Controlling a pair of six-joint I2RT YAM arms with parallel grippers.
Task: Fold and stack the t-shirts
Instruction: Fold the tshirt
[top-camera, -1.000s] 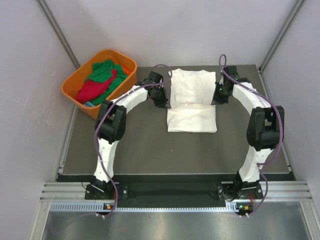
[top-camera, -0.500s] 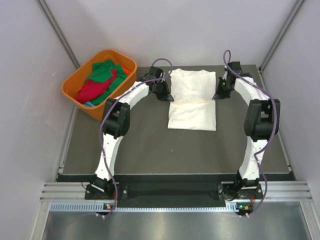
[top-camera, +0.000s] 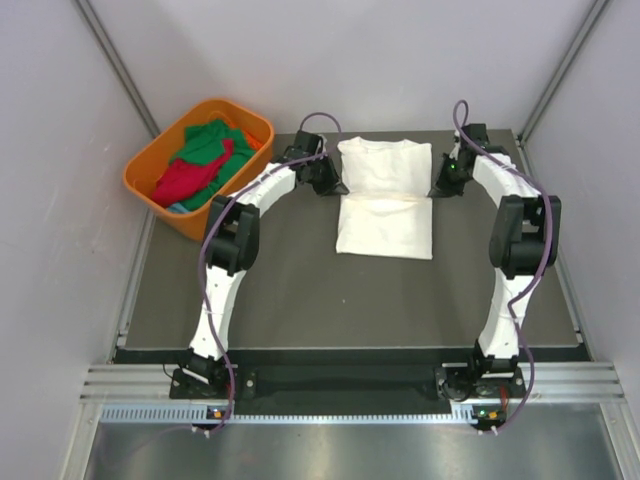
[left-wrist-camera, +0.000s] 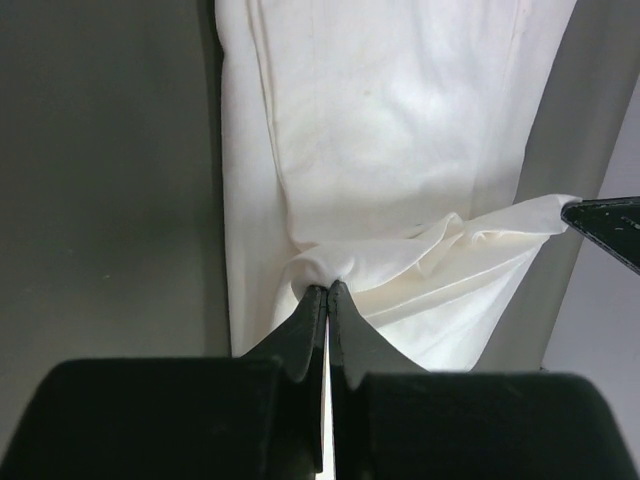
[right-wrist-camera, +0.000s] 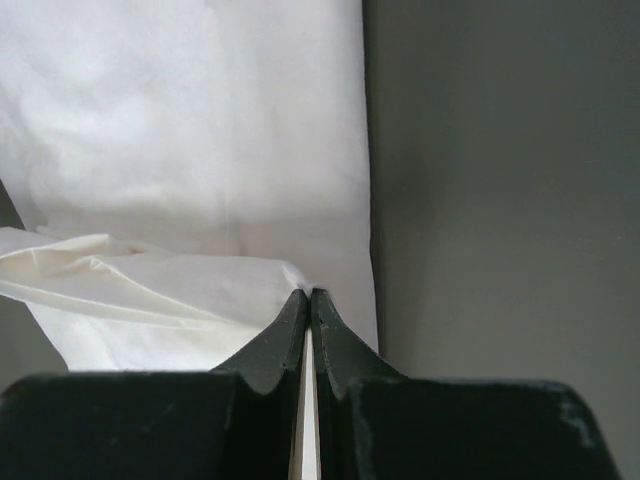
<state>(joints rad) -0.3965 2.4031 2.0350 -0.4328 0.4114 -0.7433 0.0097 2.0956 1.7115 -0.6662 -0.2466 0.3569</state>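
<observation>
- My left gripper (left-wrist-camera: 328, 288) is clamped on the left edge of the white t-shirt (top-camera: 385, 200), with cloth bunched at the tips.
- My right gripper (right-wrist-camera: 308, 293) is clamped on its right edge.
- The shirt lies at the far centre of the table (top-camera: 270, 290), seemingly in 2 layers.
- Open table surface shows nearer my bases.
- The orange basket (top-camera: 140, 172), far left, holds the green and red t-shirts (top-camera: 200, 160).
</observation>
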